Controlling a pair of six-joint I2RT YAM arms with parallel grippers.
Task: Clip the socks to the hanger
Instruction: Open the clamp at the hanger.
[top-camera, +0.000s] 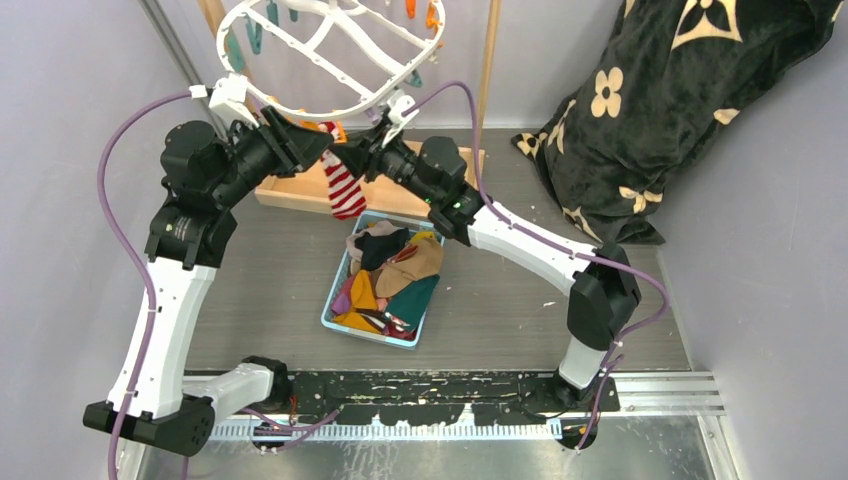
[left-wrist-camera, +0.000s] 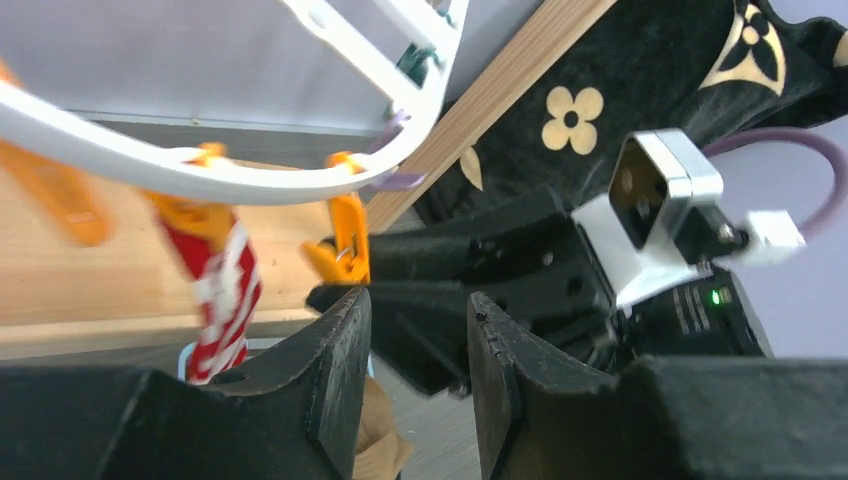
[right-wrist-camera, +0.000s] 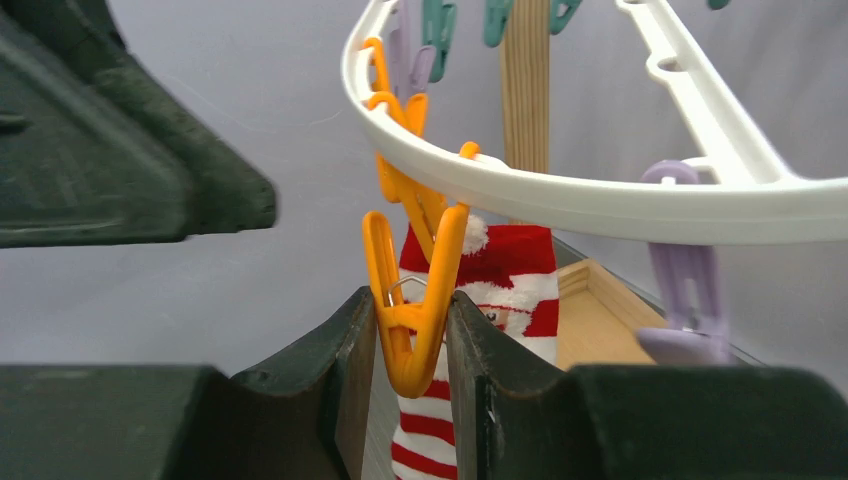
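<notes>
The white oval hanger hangs at the back, with orange and teal clips round its rim. A red-white striped sock dangles from an orange clip on its near rim; it also shows in the left wrist view and the right wrist view. My right gripper is shut on a neighbouring orange clip, its fingers pressing both sides, in front of the sock. My left gripper is open and empty, just left of the sock. More socks lie in a blue bin.
A light wooden stand frame sits under the hanger, with an upright post behind. A black flower-patterned blanket is heaped at the back right. A lilac clip hangs right of my right gripper.
</notes>
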